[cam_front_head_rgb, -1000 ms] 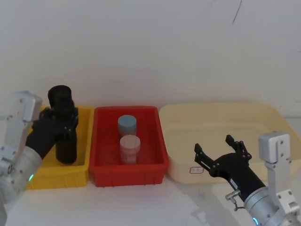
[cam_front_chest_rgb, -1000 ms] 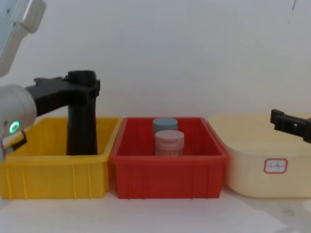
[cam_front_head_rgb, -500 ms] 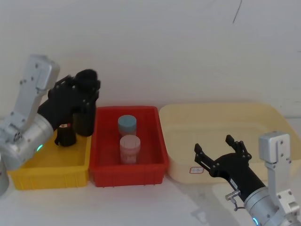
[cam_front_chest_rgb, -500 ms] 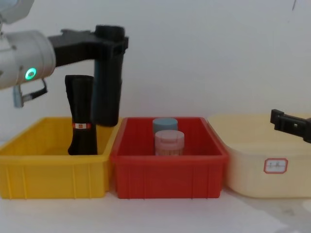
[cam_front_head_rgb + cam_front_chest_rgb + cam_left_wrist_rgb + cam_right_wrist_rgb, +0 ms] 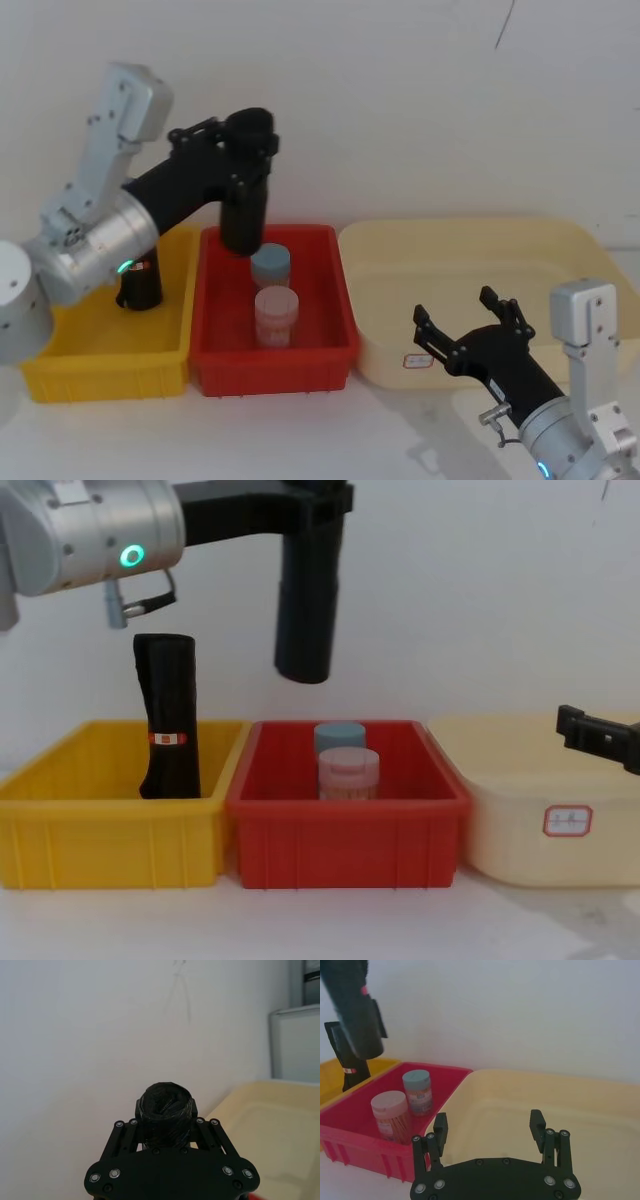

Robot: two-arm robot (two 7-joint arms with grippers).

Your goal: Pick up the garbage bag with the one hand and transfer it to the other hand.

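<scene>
The left end effector [image 5: 243, 150] is clenched on the upper end of the garbage bag [image 5: 303, 610], holding it upright in the air above the rear left corner of the red bin [image 5: 335, 300], clear of the two jars [image 5: 276, 312] inside. A roll with a red-orange band [image 5: 168, 720] stands in the yellow bin [image 5: 100, 372] toward the table's left edge. The right end effector [image 5: 455, 312], fingers spread and empty, hovers near the table's front right corner, before the cream tub [image 5: 450, 235].

Silver-grey arms [image 5: 95, 240], green light ring [image 5: 131, 555]; L pincer [image 5: 243, 165], R pincer [image 5: 455, 308] black.
</scene>
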